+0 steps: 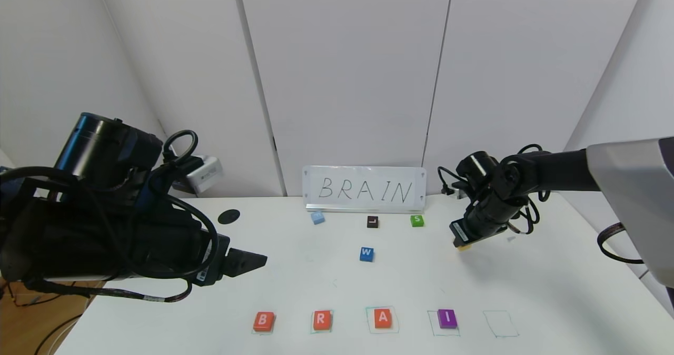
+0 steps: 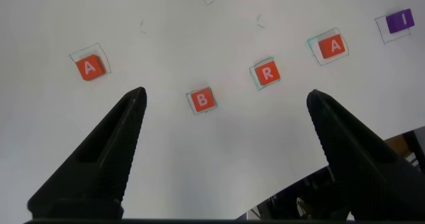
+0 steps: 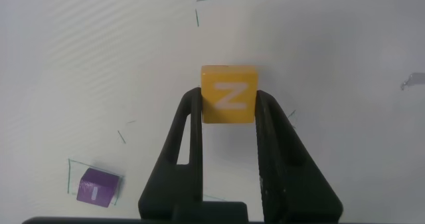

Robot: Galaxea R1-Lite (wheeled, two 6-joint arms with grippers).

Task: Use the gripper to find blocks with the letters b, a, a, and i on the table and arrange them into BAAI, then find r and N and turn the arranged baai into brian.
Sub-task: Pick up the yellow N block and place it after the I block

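The right gripper (image 3: 229,117) holds its fingers closed on the yellow N (image 3: 228,94) at right of centre in the head view, above the counter (image 1: 526,302). The left gripper (image 2: 226,124), fingers spread open, hovers at frame left. B (image 1: 263,321), R (image 1: 321,319), A (image 1: 383,317) and I (image 1: 447,318) line the lower edge.

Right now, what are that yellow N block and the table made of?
The yellow N block, held in the right gripper, looks like matte painted wood or plastic: solid colour, crisp edges. The table seems a smooth white laminate with faint sheen; I can't be sure.
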